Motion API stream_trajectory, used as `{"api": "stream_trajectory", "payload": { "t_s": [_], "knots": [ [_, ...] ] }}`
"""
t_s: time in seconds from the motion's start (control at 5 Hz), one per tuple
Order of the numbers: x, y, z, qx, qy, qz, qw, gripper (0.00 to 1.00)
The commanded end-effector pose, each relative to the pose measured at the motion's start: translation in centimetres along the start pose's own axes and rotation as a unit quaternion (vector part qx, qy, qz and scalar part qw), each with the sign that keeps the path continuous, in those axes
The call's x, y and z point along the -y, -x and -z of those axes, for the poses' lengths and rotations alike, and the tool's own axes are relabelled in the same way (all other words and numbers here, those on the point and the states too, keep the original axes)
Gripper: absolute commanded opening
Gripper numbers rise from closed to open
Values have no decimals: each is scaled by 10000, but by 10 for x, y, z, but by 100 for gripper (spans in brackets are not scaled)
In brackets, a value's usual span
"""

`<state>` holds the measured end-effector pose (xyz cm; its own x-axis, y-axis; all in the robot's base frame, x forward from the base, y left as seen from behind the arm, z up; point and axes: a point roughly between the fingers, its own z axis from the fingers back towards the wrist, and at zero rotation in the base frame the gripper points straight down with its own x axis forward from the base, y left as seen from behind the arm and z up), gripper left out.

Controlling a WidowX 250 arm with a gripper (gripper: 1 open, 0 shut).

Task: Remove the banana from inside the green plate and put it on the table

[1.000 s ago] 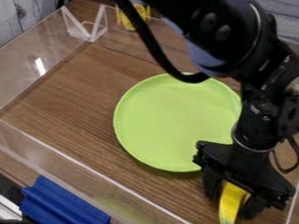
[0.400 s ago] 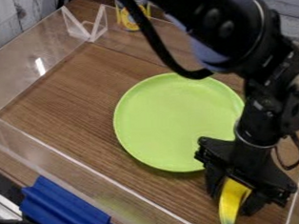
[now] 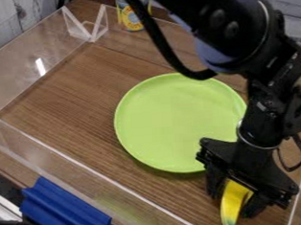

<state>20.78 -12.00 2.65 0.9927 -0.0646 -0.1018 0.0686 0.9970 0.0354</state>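
Observation:
The green plate (image 3: 177,118) lies in the middle of the table (image 3: 75,95) with nothing in it. The banana (image 3: 232,207) is off the plate, just past its near right rim, low over the table by the bottom edge of the view. My gripper (image 3: 238,197) points down over it, one black finger on each side. The fingers (image 3: 211,183) are closed on the banana, so the gripper is holding it. Whether the banana rests on the wood is hidden by the bottom edge of the view.
Clear acrylic walls (image 3: 35,64) run along the table's left and far sides. A blue ribbed block (image 3: 64,214) sits at the near left corner. A yellow item (image 3: 130,18) stands at the far edge behind the arm (image 3: 225,33).
Almost nothing has moved. The gripper and banana stay in the same spot beside the plate's near right rim.

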Motion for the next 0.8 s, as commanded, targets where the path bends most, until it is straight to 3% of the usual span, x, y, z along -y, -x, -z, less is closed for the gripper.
{"api": "stream_trajectory", "payload": {
  "t_s": [0.0, 0.2, 0.4, 0.6],
  "knots": [
    [0, -8, -8, 173, 49, 15, 9998, 0],
    [-1, -8, -8, 133, 20, 25, 9999, 100],
    [-3, -7, -7, 98, -5, 37, 9999, 0],
    [-5, -7, -7, 63, -29, 47, 10000, 0]
  ]
}}
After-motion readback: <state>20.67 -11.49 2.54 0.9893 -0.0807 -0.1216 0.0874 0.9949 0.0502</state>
